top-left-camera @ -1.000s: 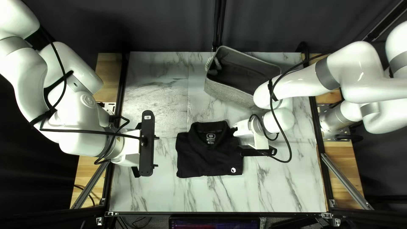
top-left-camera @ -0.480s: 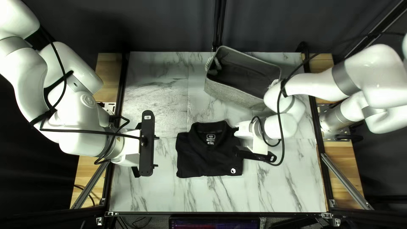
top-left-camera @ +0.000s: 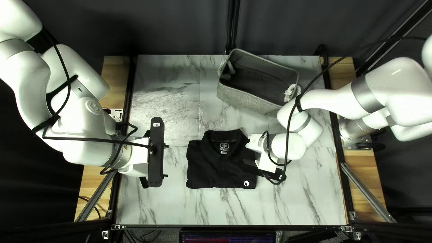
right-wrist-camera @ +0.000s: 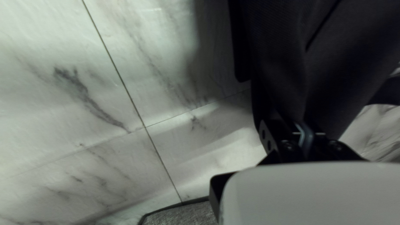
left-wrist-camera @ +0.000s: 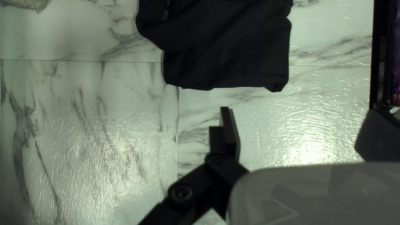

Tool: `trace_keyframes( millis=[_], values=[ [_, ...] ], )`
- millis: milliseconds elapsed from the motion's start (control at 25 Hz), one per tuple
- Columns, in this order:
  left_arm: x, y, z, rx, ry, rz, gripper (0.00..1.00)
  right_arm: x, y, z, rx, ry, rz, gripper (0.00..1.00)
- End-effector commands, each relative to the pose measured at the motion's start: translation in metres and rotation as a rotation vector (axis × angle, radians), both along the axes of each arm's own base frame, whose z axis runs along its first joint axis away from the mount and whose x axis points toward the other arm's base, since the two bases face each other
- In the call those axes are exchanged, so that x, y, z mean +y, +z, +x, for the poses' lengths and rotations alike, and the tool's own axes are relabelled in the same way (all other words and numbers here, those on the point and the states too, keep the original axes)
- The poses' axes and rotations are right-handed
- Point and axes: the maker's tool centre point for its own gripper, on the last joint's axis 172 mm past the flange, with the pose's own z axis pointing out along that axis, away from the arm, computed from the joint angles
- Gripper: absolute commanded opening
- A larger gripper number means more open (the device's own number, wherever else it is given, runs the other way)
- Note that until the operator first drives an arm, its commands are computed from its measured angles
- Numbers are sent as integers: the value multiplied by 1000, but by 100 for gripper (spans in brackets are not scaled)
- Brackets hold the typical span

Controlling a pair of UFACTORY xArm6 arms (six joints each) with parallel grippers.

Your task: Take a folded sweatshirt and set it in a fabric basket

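Sweatshirt [top-left-camera: 202, 166], black and folded, lies on the table [top-left-camera: 180, 207] ahead of your left gripper [top-left-camera: 166, 160], apart from its widely spread fingers. Your right gripper [top-left-camera: 270, 173] pinches a bunched edge of it. Between your grippers, a small printed label [top-left-camera: 224, 147] shows inside the collar, and you have a white logo [top-left-camera: 246, 183] just beside the right one. The grey fabric basket [top-left-camera: 243, 100] stands beyond your right gripper, toward the far edge.

Garment [top-left-camera: 216, 166] on the table [top-left-camera: 157, 207], basket [top-left-camera: 247, 101] behind it and to the right, curtain [top-left-camera: 180, 27] beyond the far edge
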Motion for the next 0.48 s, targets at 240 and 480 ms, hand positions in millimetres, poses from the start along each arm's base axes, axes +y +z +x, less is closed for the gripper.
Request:
trace_keyframes(
  millis=[240, 480],
  values=[
    [0, 0, 0, 0, 0, 0, 100, 0, -2, 0, -3, 64, 1, 0],
    [0, 0, 0, 0, 0, 0, 100, 0, 2, -3, -3, 106, 15, 0]
  ],
)
